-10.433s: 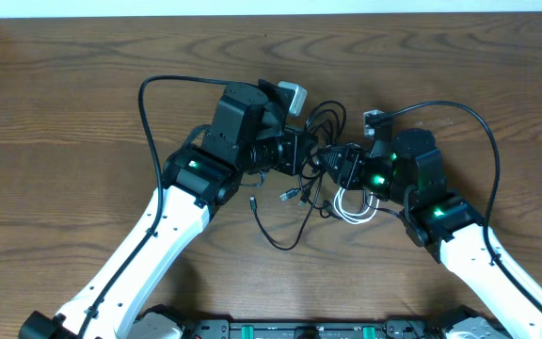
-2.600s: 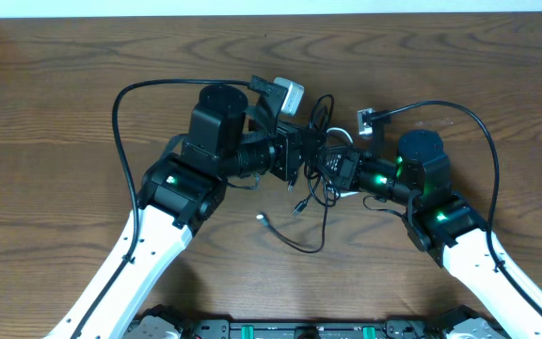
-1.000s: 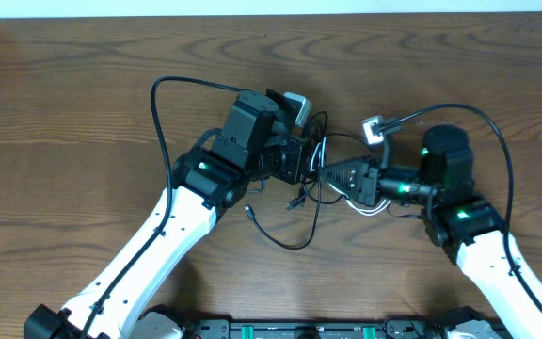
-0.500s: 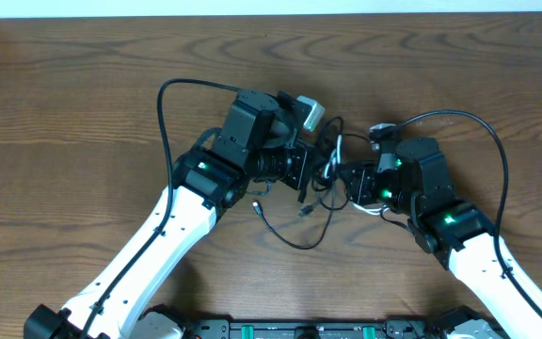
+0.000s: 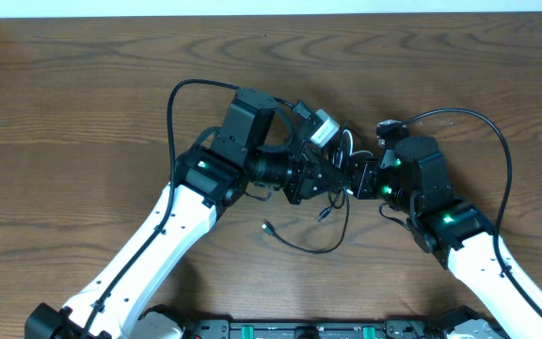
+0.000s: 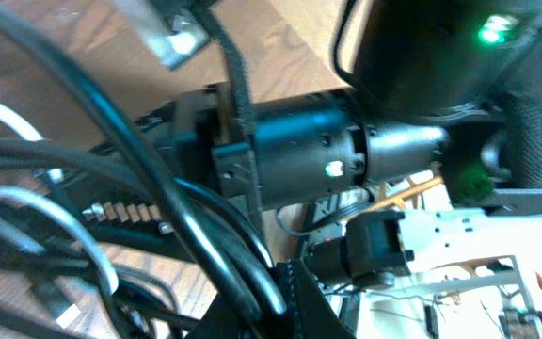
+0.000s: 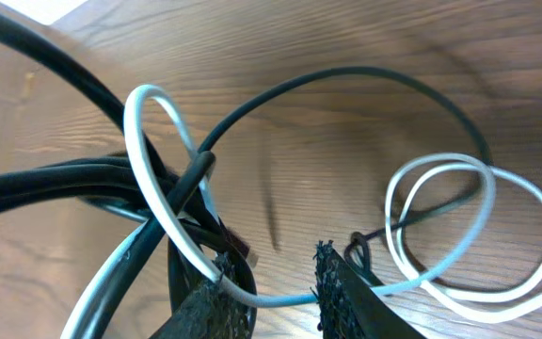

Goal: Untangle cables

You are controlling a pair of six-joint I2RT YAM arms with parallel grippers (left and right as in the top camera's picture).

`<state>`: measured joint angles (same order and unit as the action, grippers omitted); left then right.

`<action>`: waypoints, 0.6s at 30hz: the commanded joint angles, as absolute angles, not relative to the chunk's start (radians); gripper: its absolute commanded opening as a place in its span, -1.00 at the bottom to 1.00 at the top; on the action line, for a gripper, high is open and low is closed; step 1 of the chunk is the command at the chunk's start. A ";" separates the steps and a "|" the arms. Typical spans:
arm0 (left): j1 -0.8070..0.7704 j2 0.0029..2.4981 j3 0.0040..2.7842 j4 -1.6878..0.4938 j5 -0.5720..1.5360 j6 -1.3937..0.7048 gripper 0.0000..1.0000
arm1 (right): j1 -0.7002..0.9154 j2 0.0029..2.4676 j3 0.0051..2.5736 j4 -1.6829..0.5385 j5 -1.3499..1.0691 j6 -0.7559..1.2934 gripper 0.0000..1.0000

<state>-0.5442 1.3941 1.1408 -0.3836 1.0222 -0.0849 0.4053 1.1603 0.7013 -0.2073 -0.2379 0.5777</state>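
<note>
The cables (image 5: 339, 188) form a knot of thin black cords and one white cord between my two grippers at the table's middle. One black cord (image 5: 310, 249) trails toward the front and ends in a small plug (image 5: 268, 226). My left gripper (image 5: 320, 181) (image 6: 285, 294) is shut on a bundle of black cables (image 6: 196, 235), lifted off the wood. My right gripper (image 5: 354, 179) (image 7: 280, 299) faces it from the right, almost touching. Its fingers (image 7: 344, 294) stand apart, and the white cable (image 7: 158, 188) runs loosely across the gap. More white loops (image 7: 445, 231) lie on the wood to the right.
The brown wooden table (image 5: 83, 113) stretches on all sides. Thick black arm wires arc over the left arm (image 5: 172, 104) and the right arm (image 5: 499, 141). In the left wrist view the right arm's dark body (image 6: 346, 155) fills the middle, very close.
The left arm has swung right with its black cables, close up to the right gripper. The right gripper's fingers have parted. The trailing black loop slid right on the table.
</note>
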 commanded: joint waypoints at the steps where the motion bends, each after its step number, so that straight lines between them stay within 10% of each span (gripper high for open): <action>1: -0.548 1.382 1.143 -0.371 1.166 -0.035 -0.85 | 0.405 1.171 0.707 -0.175 -0.344 0.617 -0.49; 18: -0.548 1.382 1.143 -0.289 1.166 -0.030 -0.85 | 0.406 1.180 0.707 -0.170 -0.564 0.729 -0.46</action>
<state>-0.5453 1.3941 1.1408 -0.3290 1.1011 -0.0479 0.4042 1.1652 0.7013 -0.1616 -0.5499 0.7155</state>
